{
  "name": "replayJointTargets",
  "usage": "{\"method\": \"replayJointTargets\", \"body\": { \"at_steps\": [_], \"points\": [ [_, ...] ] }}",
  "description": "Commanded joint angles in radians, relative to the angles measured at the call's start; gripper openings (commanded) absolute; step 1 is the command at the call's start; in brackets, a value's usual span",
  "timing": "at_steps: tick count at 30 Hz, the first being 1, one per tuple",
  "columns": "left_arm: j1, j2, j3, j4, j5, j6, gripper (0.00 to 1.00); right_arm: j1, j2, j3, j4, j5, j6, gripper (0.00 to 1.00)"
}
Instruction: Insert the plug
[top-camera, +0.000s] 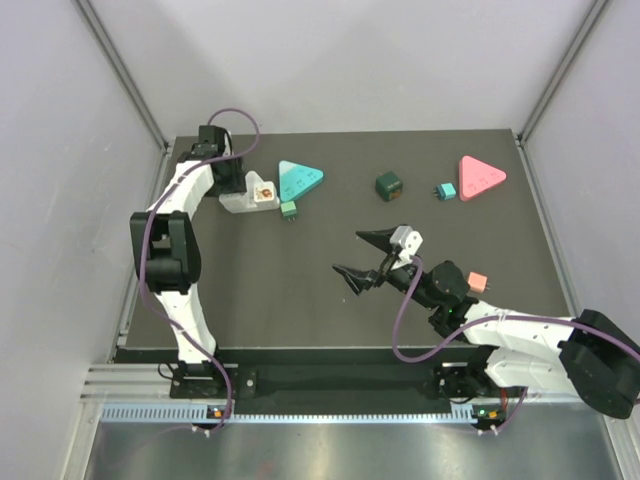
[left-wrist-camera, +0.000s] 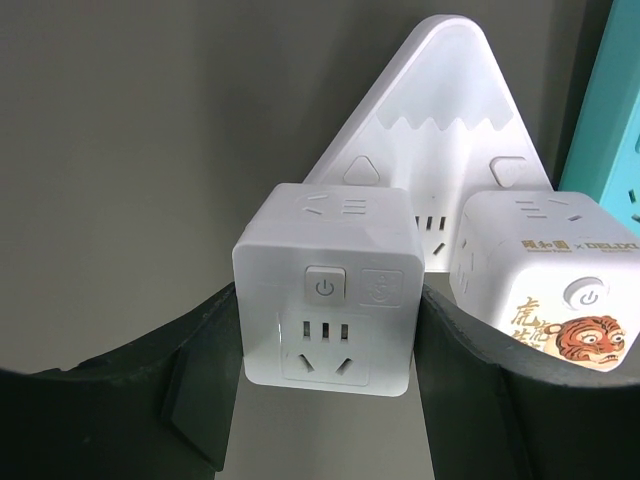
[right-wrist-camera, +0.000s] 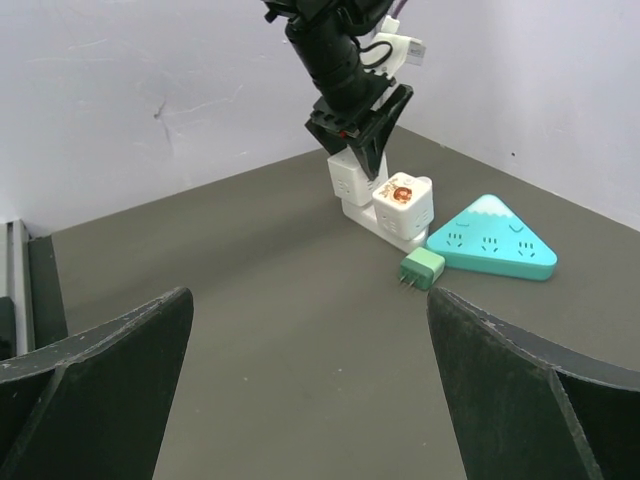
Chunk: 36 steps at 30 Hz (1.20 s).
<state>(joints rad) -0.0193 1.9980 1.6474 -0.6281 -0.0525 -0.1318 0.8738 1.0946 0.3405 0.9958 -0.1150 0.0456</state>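
left gripper (right-wrist-camera: 365, 150), jaws clamped on white cube plug (left-wrist-camera: 325, 300) at tabletop (top-camera: 300, 290) back-left, tiger-print cube (left-wrist-camera: 545, 280) crowding just beside, white triangular strip (left-wrist-camera: 440, 110) behind, teal strip (top-camera: 299, 179) and green plug (top-camera: 289, 209) near, right gripper (top-camera: 349, 252) mid-tabletop, jaws wide, empty

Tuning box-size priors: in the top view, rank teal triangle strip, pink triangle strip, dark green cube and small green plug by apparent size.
1. teal triangle strip and pink triangle strip: these look alike, so not ranked apart.
2. dark green cube
3. small green plug, the smallest.
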Motion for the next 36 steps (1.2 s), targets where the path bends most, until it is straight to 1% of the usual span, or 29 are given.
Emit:
{"method": "replayJointTargets", "body": {
  "at_steps": [1, 3, 7, 10, 12, 13, 14, 15, 16, 17, 18, 23, 28, 31, 32, 34, 35, 36],
  "points": [
    [-0.007, 0.179, -0.051, -0.209, -0.030, 0.003, 0.00, -0.012, 0.002, 0.009, 0.049, -0.017, 0.033, 1.00],
    [-0.007, 0.196, -0.035, -0.220, -0.023, 0.001, 0.00, -0.016, 0.004, 0.008, 0.050, -0.023, 0.040, 1.00],
    [-0.005, 0.261, 0.057, -0.278, -0.012, 0.011, 0.00, -0.032, 0.005, 0.008, 0.049, -0.032, 0.071, 1.00],
    [-0.004, 0.303, 0.083, -0.276, 0.008, 0.015, 0.00, -0.038, 0.001, 0.008, 0.050, -0.040, 0.080, 1.00],
    [-0.005, 0.303, 0.074, -0.257, 0.020, -0.005, 0.00, -0.042, 0.001, 0.006, 0.049, -0.041, 0.082, 1.00],
    [-0.008, 0.294, 0.034, -0.243, 0.019, -0.012, 0.00, -0.042, 0.002, 0.006, 0.049, -0.040, 0.083, 1.00],
    [-0.016, 0.260, 0.002, -0.187, 0.002, -0.023, 0.00, -0.048, 0.004, 0.008, 0.049, -0.040, 0.086, 1.00],
    [-0.024, 0.221, -0.071, -0.126, -0.012, -0.044, 0.00, -0.052, 0.010, 0.008, 0.050, -0.040, 0.089, 1.00],
    [-0.024, 0.220, -0.104, -0.125, -0.012, -0.052, 0.00, -0.052, 0.010, 0.008, 0.050, -0.040, 0.089, 1.00],
    [-0.024, 0.199, -0.130, -0.073, -0.015, -0.060, 0.00, -0.055, 0.011, 0.008, 0.050, -0.040, 0.089, 1.00],
    [-0.024, 0.199, -0.149, -0.062, -0.018, -0.063, 0.00, -0.056, 0.011, 0.008, 0.050, -0.040, 0.092, 1.00],
    [-0.022, 0.266, -0.121, -0.088, -0.001, -0.066, 0.00, -0.061, 0.005, 0.006, 0.049, -0.043, 0.094, 1.00],
    [-0.022, 0.289, -0.075, -0.116, -0.013, -0.069, 0.00, -0.062, -0.001, 0.006, 0.032, -0.046, 0.088, 1.00],
    [-0.021, 0.259, -0.069, -0.127, -0.050, -0.095, 0.00, -0.068, 0.001, 0.017, 0.011, -0.034, 0.111, 1.00],
    [-0.021, 0.219, -0.070, -0.127, -0.061, -0.107, 0.10, -0.071, -0.002, 0.026, -0.029, -0.016, 0.134, 1.00],
    [-0.016, 0.170, -0.060, -0.157, -0.084, -0.115, 0.24, -0.075, -0.012, 0.079, -0.118, 0.008, 0.161, 1.00],
    [-0.013, 0.157, -0.051, -0.172, -0.092, -0.124, 0.32, -0.078, -0.022, 0.106, -0.254, 0.018, 0.169, 1.00],
    [-0.011, 0.144, -0.040, -0.182, -0.099, -0.126, 0.38, -0.081, -0.028, 0.136, -0.320, 0.035, 0.174, 1.00]
  ]
}}
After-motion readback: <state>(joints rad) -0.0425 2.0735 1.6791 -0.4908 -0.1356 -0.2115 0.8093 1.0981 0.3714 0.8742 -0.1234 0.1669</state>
